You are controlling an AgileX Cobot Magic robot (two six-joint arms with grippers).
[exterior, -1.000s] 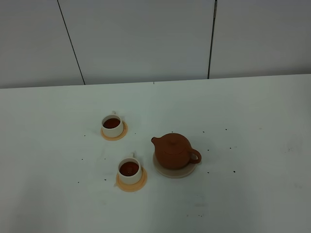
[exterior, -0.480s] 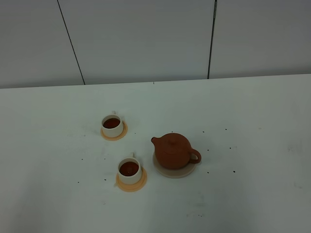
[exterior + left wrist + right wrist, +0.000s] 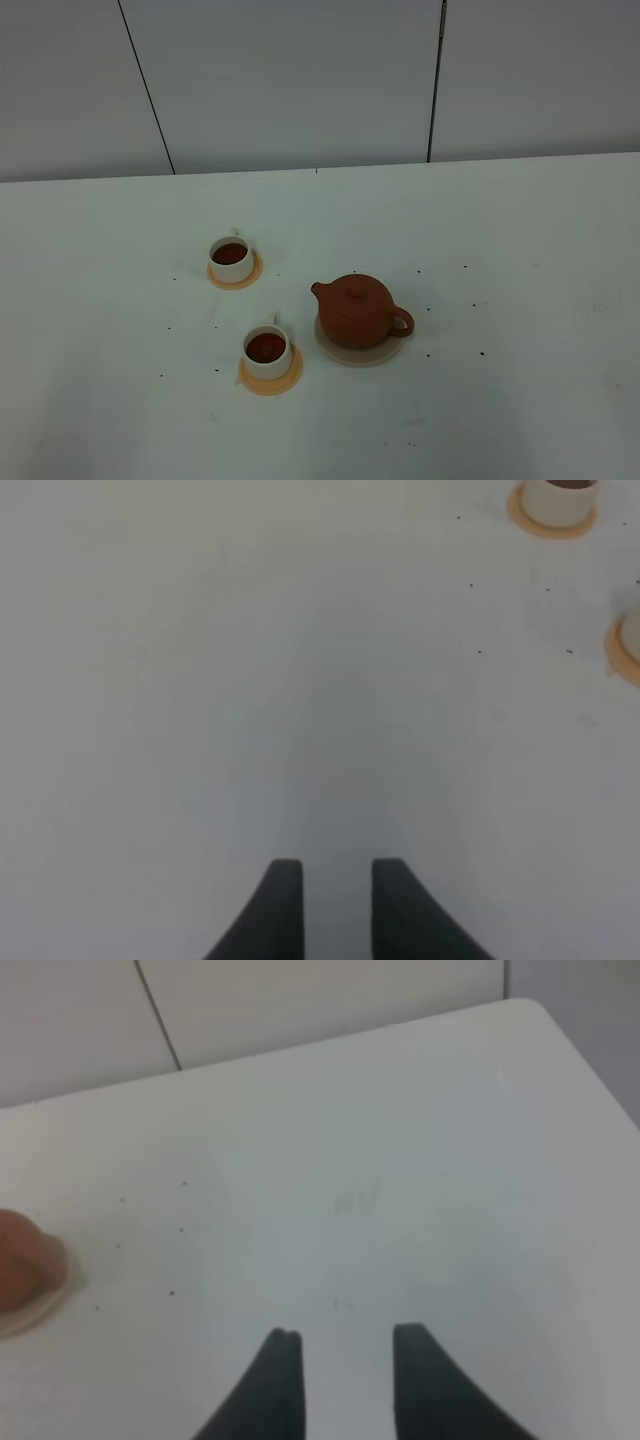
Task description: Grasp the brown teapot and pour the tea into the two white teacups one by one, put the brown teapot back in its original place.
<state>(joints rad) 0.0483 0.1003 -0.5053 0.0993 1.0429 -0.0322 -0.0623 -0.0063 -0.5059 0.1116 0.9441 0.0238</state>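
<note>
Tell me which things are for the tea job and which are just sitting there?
For the job: brown teapot, beige saucer beneath it, far teacup, near teacup, tea inside both.

Just there: orange coasters, dark specks, white table.

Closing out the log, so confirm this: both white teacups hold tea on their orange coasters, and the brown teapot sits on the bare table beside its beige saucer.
One detail is wrong. In the exterior high view the brown teapot sits on the beige saucer, not beside it. Both white teacups do hold tea on their orange coasters.
</note>
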